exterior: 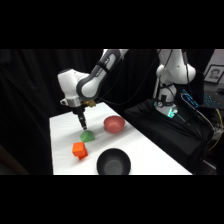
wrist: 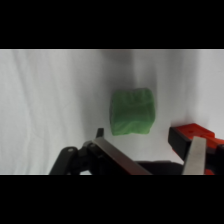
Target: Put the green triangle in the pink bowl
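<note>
1. Gripper [exterior: 83, 124] hangs just above the green triangle [exterior: 88, 135], slightly to its far-left side in the side view; no contact visible.
2. Fingers spread, nothing held. In the wrist view the green triangle [wrist: 132, 111] sits on bare table ahead of the two fingers [wrist: 194, 156], roughly on the line between them, not yet inside the gap.
3. Key relation: block lies below and a little forward of the fingertips. My read is the next move needs a short advance plus descent to straddle it.
4. Block looks near-square from above; no clear long axis.
5. Orange cube [exterior: 79, 150] sits near the triangle, on its near-left side; in the wrist view it is close to one finger, so a clip risk.
6. Pink bowl [exterior: 114, 124] is right of the triangle, near it, not touching.
7. Black bowl [exterior: 113, 162] is well in front of the triangle.
</note>
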{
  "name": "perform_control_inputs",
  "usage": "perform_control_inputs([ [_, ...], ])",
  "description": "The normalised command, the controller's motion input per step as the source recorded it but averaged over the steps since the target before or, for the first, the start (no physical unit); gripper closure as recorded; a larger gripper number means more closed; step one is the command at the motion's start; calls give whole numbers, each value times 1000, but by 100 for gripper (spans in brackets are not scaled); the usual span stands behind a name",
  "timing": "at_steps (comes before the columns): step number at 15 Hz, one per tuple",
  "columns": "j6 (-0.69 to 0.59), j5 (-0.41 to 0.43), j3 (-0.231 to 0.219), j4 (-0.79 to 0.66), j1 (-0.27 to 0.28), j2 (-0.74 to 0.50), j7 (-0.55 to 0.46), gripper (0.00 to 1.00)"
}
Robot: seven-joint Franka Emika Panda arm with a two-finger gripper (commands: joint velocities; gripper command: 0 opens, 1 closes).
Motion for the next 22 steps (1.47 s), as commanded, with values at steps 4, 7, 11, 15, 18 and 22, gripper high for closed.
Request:
perform_control_inputs([
  [4, 67, 33, 120, 126, -123, 113, -278, 0],
  [7, 80, 50, 115, 142, -101, 123, -205, 0],
  [11, 64, 96, 125, 208, -102, 167, -175, 0],
  [15, 118, 85, 64, 240, -68, 213, -58, 0],
  [18, 105, 77, 53, 214, -66, 193, -15, 0],
  [22, 94, 65, 64, 129, -43, 131, 1, 0],
])
